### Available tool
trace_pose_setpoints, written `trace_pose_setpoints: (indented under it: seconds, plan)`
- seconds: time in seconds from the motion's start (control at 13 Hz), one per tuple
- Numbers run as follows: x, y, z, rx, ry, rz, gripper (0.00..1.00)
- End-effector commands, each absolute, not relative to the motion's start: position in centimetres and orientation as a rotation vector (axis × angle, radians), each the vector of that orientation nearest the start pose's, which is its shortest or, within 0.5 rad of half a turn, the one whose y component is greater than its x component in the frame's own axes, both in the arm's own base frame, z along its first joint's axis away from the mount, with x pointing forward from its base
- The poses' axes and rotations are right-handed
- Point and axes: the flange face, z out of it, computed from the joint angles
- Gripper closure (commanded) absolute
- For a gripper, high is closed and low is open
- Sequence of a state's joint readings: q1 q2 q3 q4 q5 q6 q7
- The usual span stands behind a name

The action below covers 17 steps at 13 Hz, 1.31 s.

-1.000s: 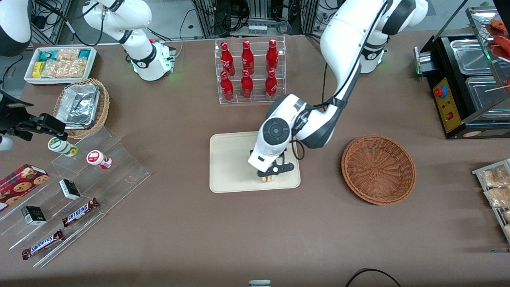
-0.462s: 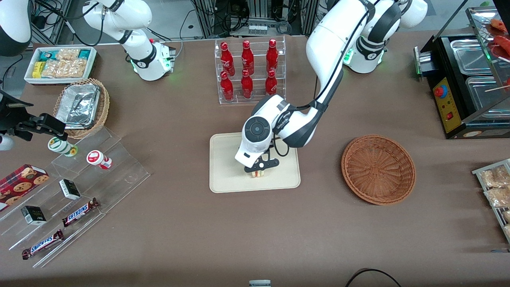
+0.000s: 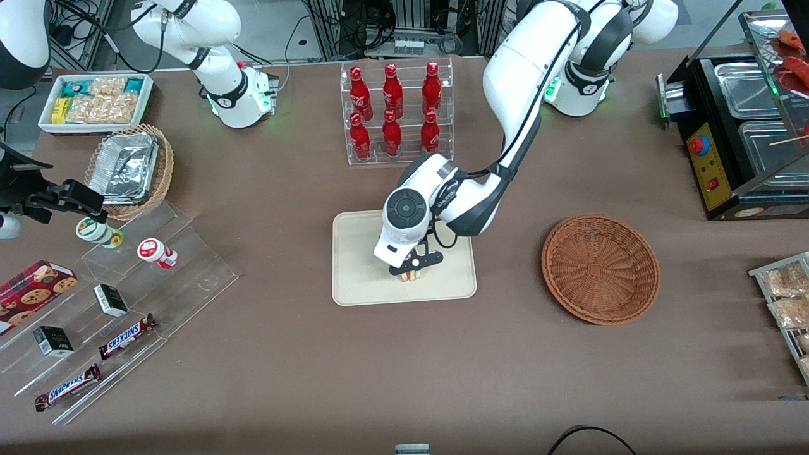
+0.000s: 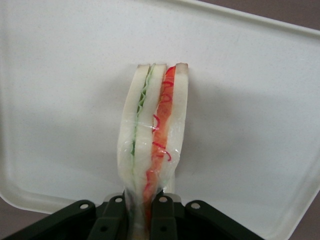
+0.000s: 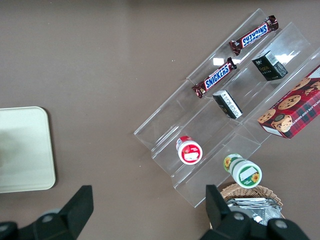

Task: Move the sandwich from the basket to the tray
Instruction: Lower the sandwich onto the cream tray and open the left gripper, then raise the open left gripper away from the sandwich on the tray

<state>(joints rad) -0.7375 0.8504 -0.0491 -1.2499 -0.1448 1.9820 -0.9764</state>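
Tray (image 3: 360,278) underneath; gripper (image 3: 414,272) clamps sandwich (image 4: 152,135) on edge.

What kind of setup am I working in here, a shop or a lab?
Likely a lab mock-up of a snack counter: cola bottles in a clear rack, Snickers bars on acrylic steps, equipment racks past the table. The gripper holds the sandwich over the tray.

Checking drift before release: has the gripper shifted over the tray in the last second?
Yes. The gripper, shut on the sandwich, moved from the tray's basket-side edge toward its middle, away from the basket.
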Motion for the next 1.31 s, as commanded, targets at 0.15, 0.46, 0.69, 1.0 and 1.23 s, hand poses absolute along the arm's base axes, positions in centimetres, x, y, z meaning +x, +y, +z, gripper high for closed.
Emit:
trace_pose_setpoints:
  seconds: [0.15, 0.46, 0.69, 1.0, 1.23]
  plan:
    - [52.4, -53.3, 23.9, -3.112, -0.447, 0.293, 0.0]
    - [53.3, -52.7, 28.7, -3.136, -0.436, 0.246, 0.0]
    - [55.2, -50.3, 34.8, -3.162, -0.449, 0.235, 0.0]
    - [57.9, -44.9, 41.5, -3.216, -0.231, 0.203, 0.0]
    - [59.3, -38.4, 43.0, -3.148, -0.171, 0.239, 0.0]
